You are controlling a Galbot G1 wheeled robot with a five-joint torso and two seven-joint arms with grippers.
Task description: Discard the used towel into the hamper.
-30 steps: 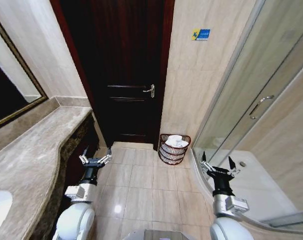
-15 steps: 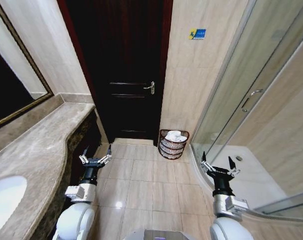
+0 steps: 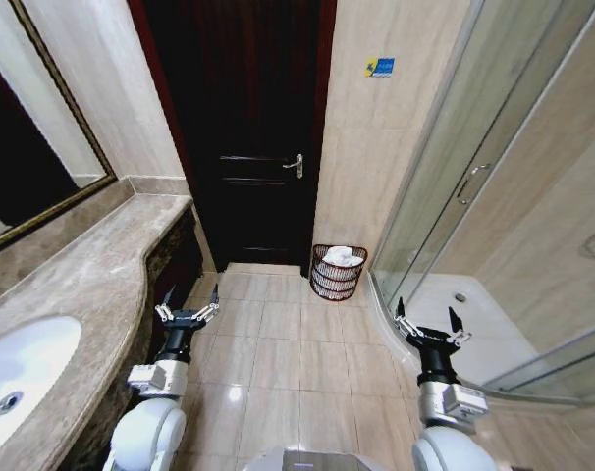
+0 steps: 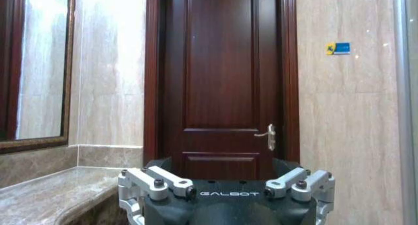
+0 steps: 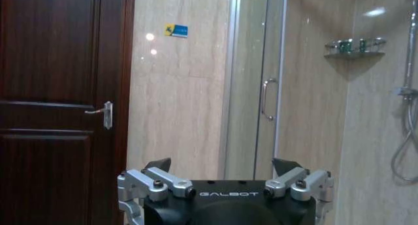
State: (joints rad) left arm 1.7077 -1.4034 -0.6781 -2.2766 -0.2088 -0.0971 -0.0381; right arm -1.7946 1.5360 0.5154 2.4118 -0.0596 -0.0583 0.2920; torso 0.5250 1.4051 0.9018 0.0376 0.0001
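Left hand (image 3: 188, 311) and right hand (image 3: 431, 329) raised, fingers spread

Floor (image 3: 297, 363): beige square tiles with a light reflection near the left side.
On floor: the hamper (image 3: 338, 271) stands at the far edge, in the corner between the dark door (image 3: 248, 137) and the shower glass (image 3: 445, 186).
In hamper: a white towel (image 3: 344, 256) lies at the top.

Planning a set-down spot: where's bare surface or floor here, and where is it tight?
Free: the tiled floor between the left gripper and right gripper, up to the door; also the counter between sink and wall. Tight: the corner where the hamper, already holding white towels, sits against the shower glass.
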